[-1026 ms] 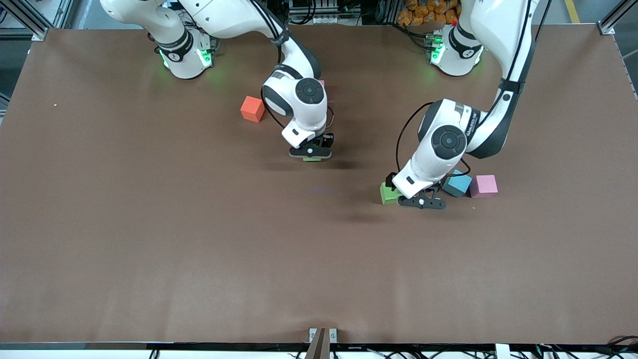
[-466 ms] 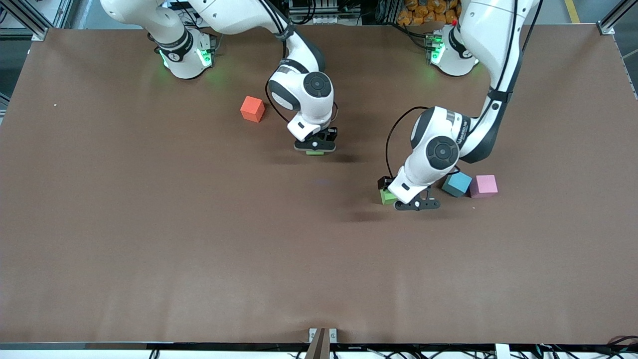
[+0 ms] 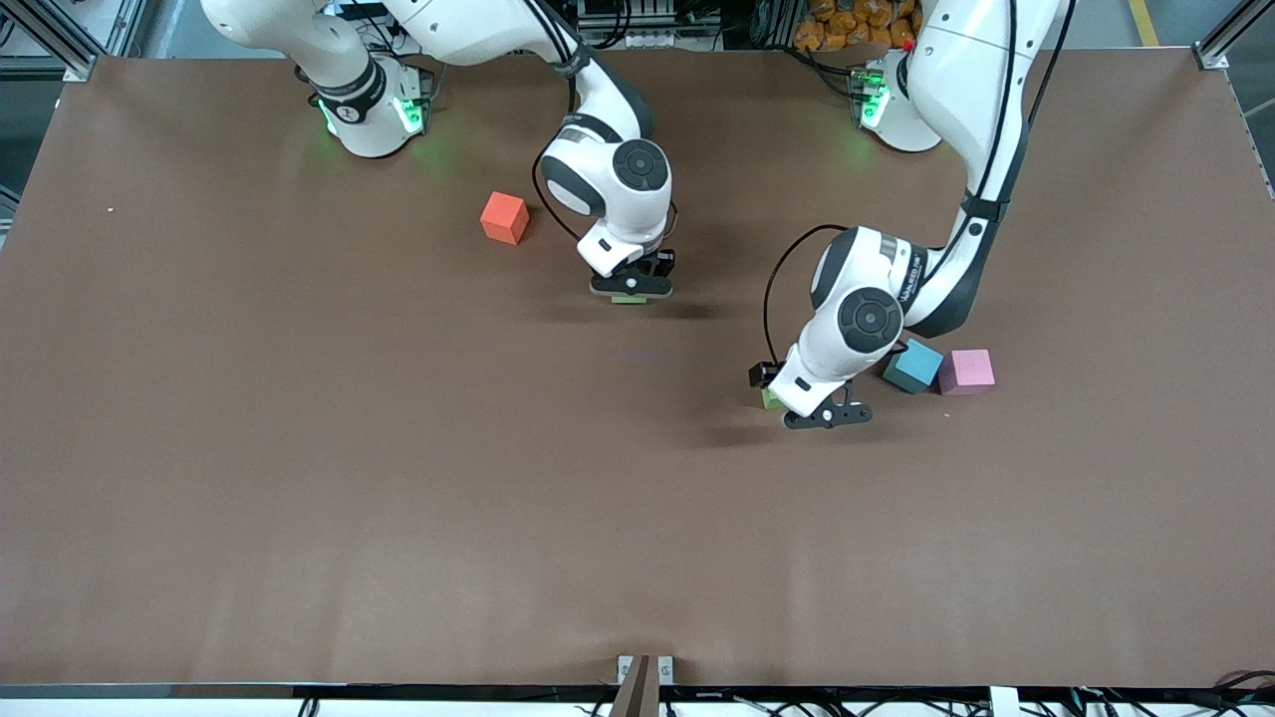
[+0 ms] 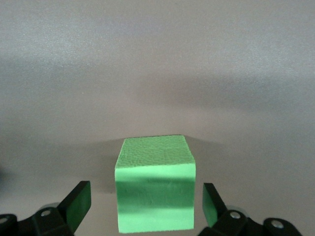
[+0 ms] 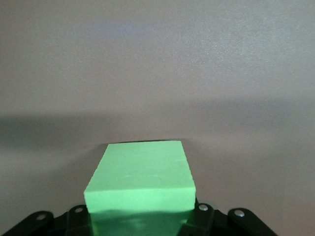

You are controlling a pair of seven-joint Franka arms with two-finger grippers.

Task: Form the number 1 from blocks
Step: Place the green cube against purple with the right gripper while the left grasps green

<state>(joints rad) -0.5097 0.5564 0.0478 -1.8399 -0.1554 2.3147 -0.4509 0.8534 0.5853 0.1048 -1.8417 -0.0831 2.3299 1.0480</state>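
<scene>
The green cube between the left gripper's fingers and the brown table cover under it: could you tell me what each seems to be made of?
The green cube looks like matte foam: its top is finely pebbled, without shine, and its edges are slightly soft. The brown table cover appears to be a slightly shiny sheet, perhaps paper: flat, with faint ripples and blurred reflections. Neither can be confirmed by look alone.

Five blocks and two grippers

Two green blocks (image 3: pixel 629 298) (image 3: pixel 770 398), one orange block (image 3: pixel 504 217), one blue block (image 3: pixel 912 365), one pink block (image 3: pixel 966 371).

The left pincer (image 3: pixel 819 410) hides most of a green block (image 3: pixel 769 399) on the table.
</scene>
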